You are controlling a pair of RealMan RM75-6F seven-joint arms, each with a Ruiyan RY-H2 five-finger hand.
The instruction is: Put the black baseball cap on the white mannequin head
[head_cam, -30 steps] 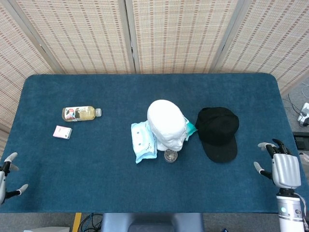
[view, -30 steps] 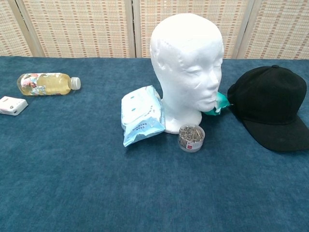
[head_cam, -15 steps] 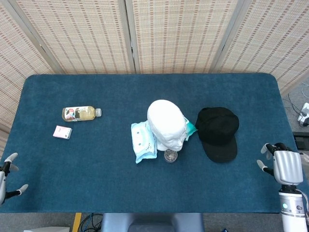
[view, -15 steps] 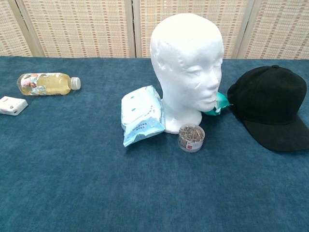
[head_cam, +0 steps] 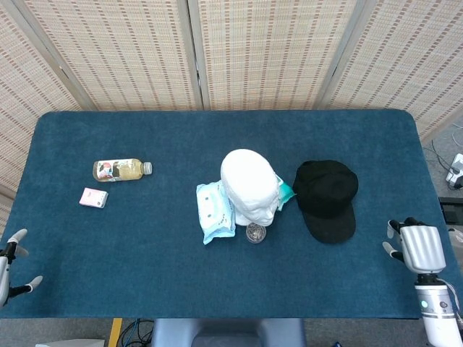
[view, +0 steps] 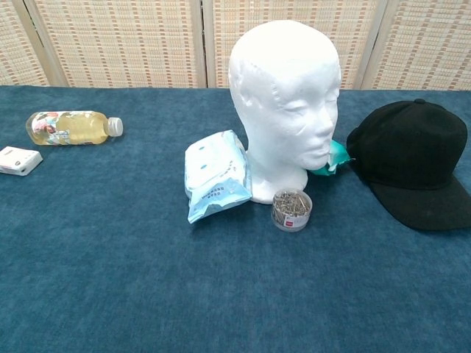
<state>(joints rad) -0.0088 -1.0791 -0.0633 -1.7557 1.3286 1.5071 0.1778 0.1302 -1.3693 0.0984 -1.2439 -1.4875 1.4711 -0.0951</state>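
Note:
The black baseball cap (head_cam: 327, 195) lies flat on the blue table, just right of the white mannequin head (head_cam: 249, 184), its brim toward the front edge. In the chest view the cap (view: 412, 158) sits at the right edge, and the mannequin head (view: 287, 95) stands upright and bare. My right hand (head_cam: 414, 246) hovers at the table's front right edge, right of the cap and apart from it, holding nothing. My left hand (head_cam: 11, 264) shows at the far front left with fingers spread, empty. Neither hand appears in the chest view.
A light blue wipes packet (head_cam: 215, 212) leans against the head's left side. In front of the head stands a small pin jar (head_cam: 255, 232), and a teal packet (head_cam: 285, 191) is tucked between head and cap. A drink bottle (head_cam: 121, 169) and a small box (head_cam: 93, 197) lie far left.
My right hand has sunk a little and turned, so less of its fingers shows. The cap, the head and my left hand have not moved.

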